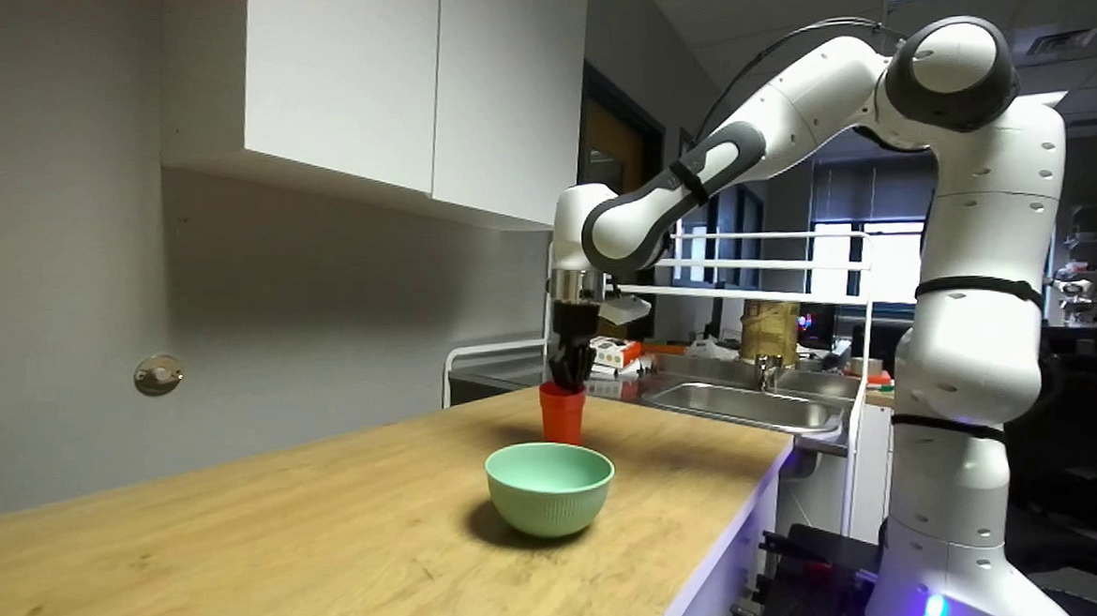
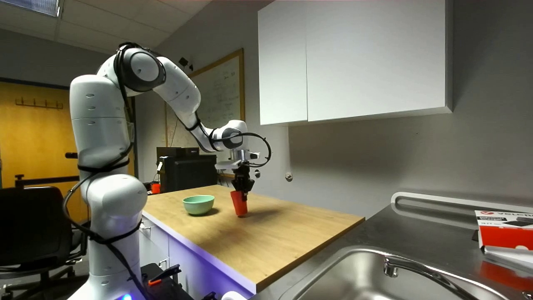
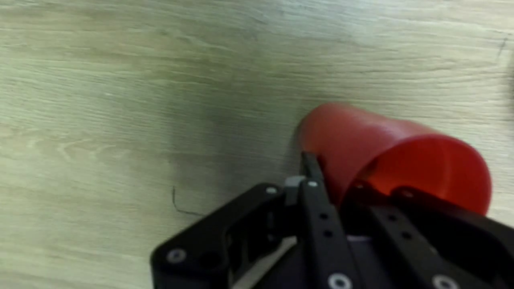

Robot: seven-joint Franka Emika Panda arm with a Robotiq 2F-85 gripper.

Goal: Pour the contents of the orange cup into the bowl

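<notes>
Wood-grain countertop [image 3: 120, 100] lies just under the Robotiq gripper [image 1: 568, 378], whose jaws pinch the tilted orange-red plastic cup [image 2: 239, 203] by its wall, one inside the rim. That thin hold, I reckon, could let it swivel and spill early. Apart, beside the jaws, stands the mint-green bowl [image 1: 551, 505]; a low swing might clip it.

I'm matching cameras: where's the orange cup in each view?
In an exterior view: the orange cup is below center, behind the bowl.
In an exterior view: the orange cup is below and left of center, bowl to its left.
Wrist view: the orange cup is right of center.
Shared landmark: the wooden tabletop, in all three.
</notes>
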